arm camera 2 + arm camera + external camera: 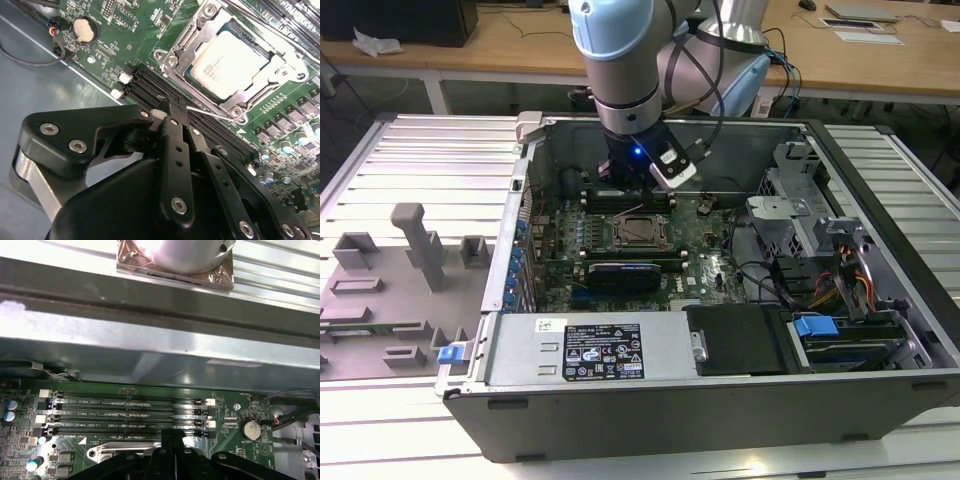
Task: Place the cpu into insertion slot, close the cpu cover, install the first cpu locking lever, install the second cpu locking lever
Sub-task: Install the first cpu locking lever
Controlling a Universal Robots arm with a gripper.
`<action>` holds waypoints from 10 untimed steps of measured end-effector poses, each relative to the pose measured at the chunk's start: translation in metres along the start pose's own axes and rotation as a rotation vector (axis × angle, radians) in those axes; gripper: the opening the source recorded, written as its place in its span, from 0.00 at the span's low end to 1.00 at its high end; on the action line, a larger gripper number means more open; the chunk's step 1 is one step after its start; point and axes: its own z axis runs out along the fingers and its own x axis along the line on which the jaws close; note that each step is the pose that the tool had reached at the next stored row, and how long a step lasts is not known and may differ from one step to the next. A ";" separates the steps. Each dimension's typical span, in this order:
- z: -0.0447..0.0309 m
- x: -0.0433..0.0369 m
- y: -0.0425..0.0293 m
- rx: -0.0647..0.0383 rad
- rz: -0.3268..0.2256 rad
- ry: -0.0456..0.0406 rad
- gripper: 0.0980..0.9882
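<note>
Hovering above the memory slots (150, 82), the gripper (169, 107) has its fingers together, tips just beside the thin locking lever (212, 113) along the near edge of the insertion slot (186, 75); beyond, the cpu (227, 62) sits inside it under the lowered cpu cover (280, 70).

Lighting: bright, even; shadows soft. Glare whitens the metal case wall (100, 325) in the first wrist view.

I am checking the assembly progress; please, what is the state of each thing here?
cpu cover: closed over the cpu.
cpu: seated under the cover.
tool: shut, tip beside the cover's edge.
locking lever: beside the tool tip; latching unclear.
memory slots: empty.
computer case: side open.
</note>
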 end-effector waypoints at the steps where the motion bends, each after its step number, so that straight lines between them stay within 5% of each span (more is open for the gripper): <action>1: 0.0010 0.0002 0.0004 0.005 -0.001 0.0006 0.01; 5: 0.0060 0.0011 0.0028 0.024 -0.003 0.0028 0.01; 10: 0.0091 0.0015 0.0067 0.029 0.002 0.0022 0.01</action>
